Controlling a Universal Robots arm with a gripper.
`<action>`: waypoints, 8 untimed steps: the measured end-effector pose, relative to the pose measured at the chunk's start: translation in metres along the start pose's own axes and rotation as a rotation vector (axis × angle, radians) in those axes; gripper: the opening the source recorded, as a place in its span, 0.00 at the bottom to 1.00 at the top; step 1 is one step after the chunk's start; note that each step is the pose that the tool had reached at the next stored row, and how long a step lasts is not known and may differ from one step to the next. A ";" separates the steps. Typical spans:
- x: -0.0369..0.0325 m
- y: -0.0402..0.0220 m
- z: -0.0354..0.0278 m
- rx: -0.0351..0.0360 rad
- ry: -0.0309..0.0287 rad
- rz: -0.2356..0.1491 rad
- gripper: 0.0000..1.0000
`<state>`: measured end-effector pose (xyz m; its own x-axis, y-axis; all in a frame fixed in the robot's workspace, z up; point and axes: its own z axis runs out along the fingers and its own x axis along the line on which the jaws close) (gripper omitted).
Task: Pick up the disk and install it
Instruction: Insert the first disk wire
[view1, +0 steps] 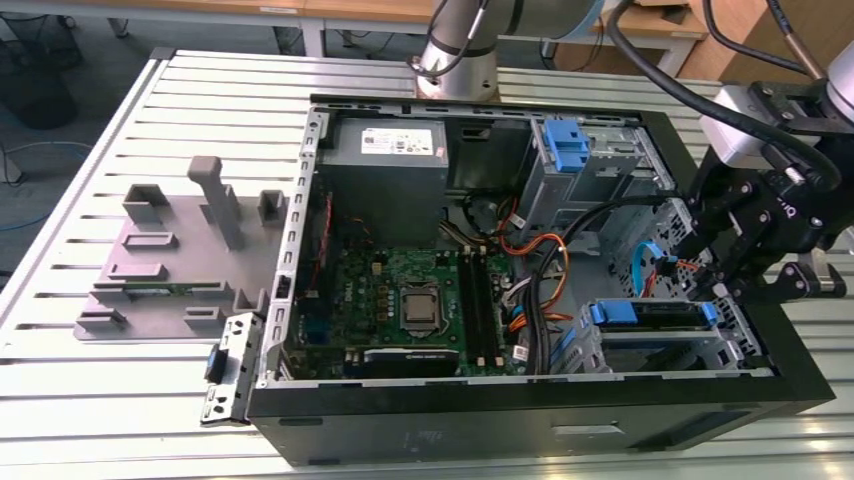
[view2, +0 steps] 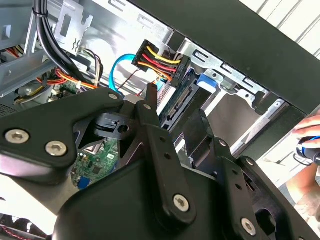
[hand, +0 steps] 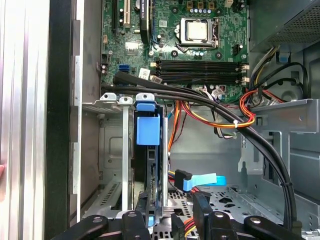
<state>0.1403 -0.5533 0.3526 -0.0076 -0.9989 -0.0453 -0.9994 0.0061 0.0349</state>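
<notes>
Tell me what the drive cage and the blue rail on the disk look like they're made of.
Drive cage: seemingly bare sheet metal, dull silver, with folded edges and punched holes. Blue rail on the disk: probably moulded plastic, given its uniform matte blue and rounded corners.

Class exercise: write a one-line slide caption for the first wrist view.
Blue-railed disk standing on edge in the drive cage of an open computer case, motherboard beyond, black tool at its near end.

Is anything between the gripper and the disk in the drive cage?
Nothing visible. In the first wrist view the gripper sits right at the disk, which stands on edge in the drive cage; the cables run beside it.
</notes>
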 end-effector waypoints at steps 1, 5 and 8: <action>0.0000 -0.0001 0.0000 0.0000 0.0000 0.000 0.48; -0.0001 0.0001 -0.0038 0.0000 -0.0001 0.000 0.48; -0.0002 0.0001 -0.0039 0.0000 -0.0002 0.000 0.48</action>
<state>0.1404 -0.5533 0.3565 -0.0076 -0.9989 -0.0455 -0.9994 0.0061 0.0350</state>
